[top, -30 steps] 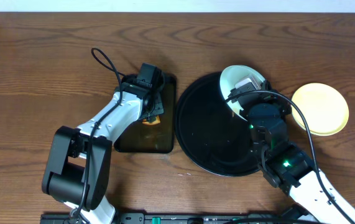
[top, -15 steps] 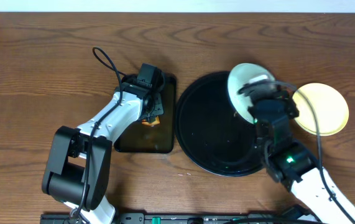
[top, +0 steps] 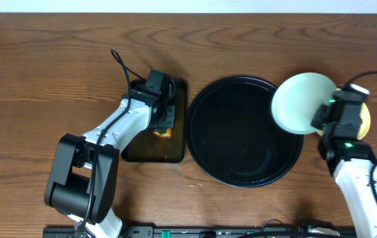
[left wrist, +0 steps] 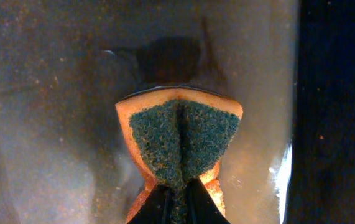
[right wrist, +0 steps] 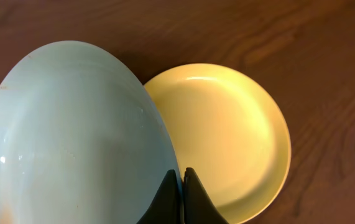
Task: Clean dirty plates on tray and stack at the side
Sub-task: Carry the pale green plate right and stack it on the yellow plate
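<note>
My right gripper (top: 325,114) is shut on the rim of a pale mint-blue plate (top: 302,102) and holds it tilted above the right edge of the round black tray (top: 241,132). In the right wrist view the mint-blue plate (right wrist: 71,137) fills the left, my right gripper (right wrist: 181,177) pinching its edge. The pale yellow plate (right wrist: 227,137) lies flat on the table beneath, mostly hidden in the overhead view (top: 365,122). My left gripper (left wrist: 177,190) is shut on an orange sponge with a green scrub face (left wrist: 180,140) over the rectangular tray. A third plate is not in view.
The small rectangular black tray (top: 155,149) with a wet brownish film lies left of the round tray, the left arm (top: 119,129) above it. Bare wooden table (top: 43,66) surrounds both trays.
My right gripper has carried the mint-blue plate from the round tray's upper right rightward, over the yellow plate. The left gripper has stayed over the rectangular tray with the sponge.
</note>
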